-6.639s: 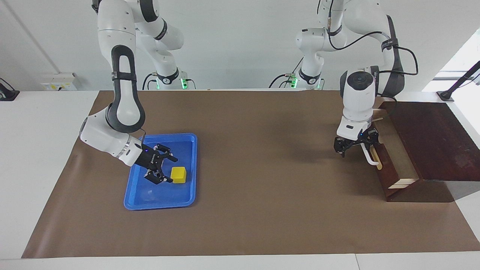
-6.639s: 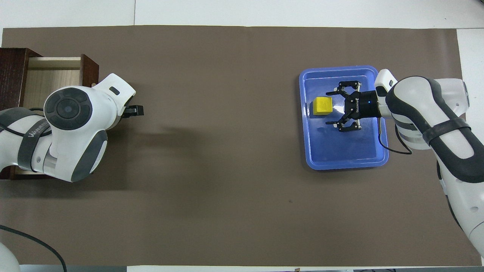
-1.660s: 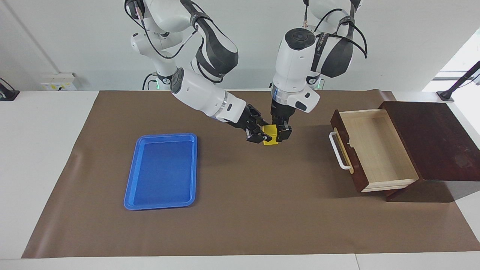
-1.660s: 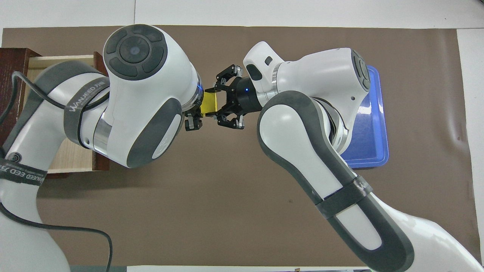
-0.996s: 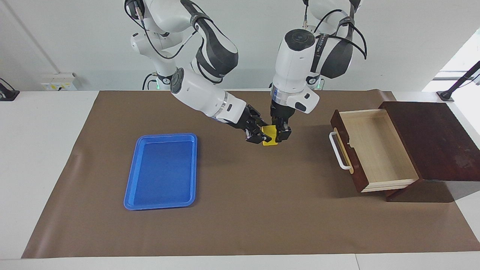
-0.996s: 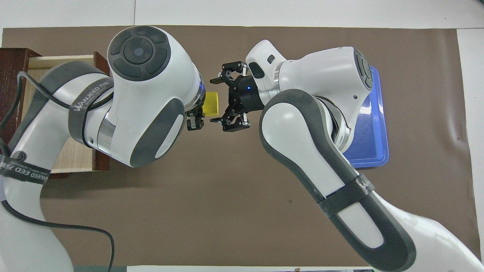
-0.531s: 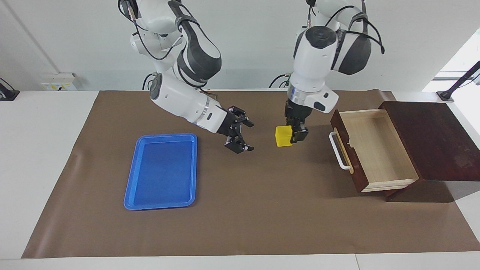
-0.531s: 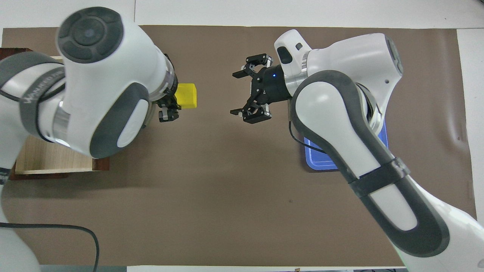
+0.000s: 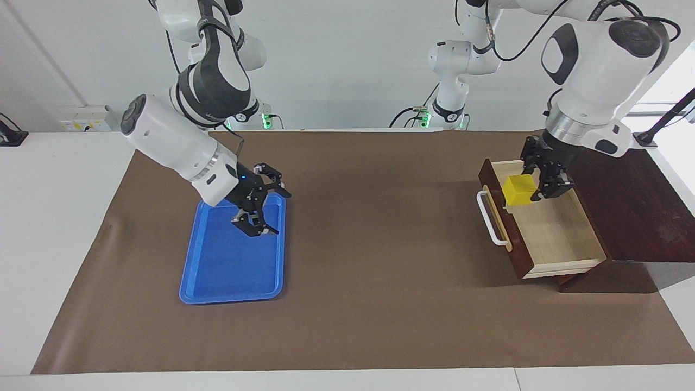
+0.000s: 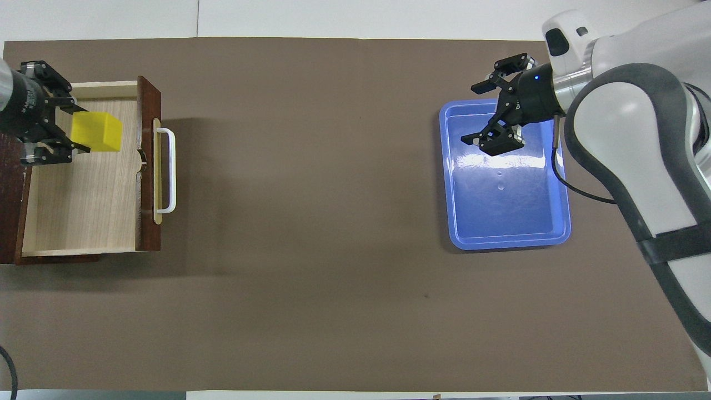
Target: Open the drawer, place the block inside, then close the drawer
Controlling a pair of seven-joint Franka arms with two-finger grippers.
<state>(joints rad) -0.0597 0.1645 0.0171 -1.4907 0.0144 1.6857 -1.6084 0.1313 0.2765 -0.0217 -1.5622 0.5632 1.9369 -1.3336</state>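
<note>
Left pincer: clenched on the block, raised over the drawer's pale interior. Block: yellow cube, airborne, not resting on the drawer floor. Drawer: pulled out of its dark wooden box at the left arm's edge of the worktop, white handle facing mid-worktop. Blue tray: toward the right arm's edge. Right pincer: released, fingers spread, over the tray's end away from the robots.
</note>
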